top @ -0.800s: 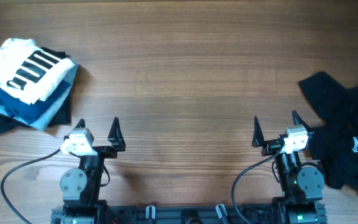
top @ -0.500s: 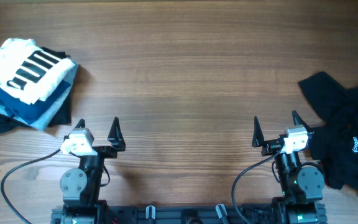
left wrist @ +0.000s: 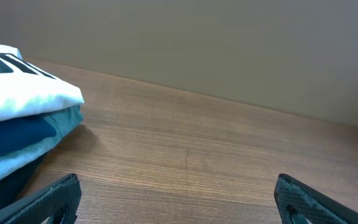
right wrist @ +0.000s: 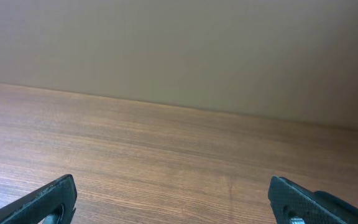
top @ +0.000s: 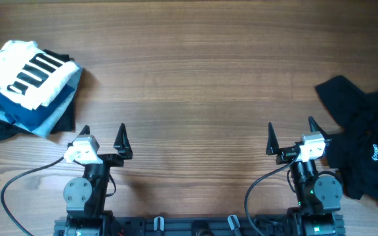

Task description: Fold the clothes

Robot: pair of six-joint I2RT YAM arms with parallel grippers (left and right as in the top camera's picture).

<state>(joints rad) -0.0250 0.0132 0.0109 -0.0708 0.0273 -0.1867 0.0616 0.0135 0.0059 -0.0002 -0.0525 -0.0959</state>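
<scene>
The black shirt [top: 363, 141] lies crumpled at the table's right edge in the overhead view, its small white chest logo facing up. A bit of it shows behind the finger at the lower right of the right wrist view. My right gripper [top: 291, 136] is open and empty just left of the shirt, near the front edge; its fingers frame bare wood in the right wrist view [right wrist: 169, 196]. My left gripper [top: 104, 136] is open and empty at the front left, also over bare wood in the left wrist view [left wrist: 179, 196].
A stack of folded clothes sits at the far left: a white garment with black stripes [top: 25, 72] on top of blue folded garments [top: 41, 111] and a dark one beneath. The stack also shows in the left wrist view [left wrist: 17, 118]. A wall rises behind the table.
</scene>
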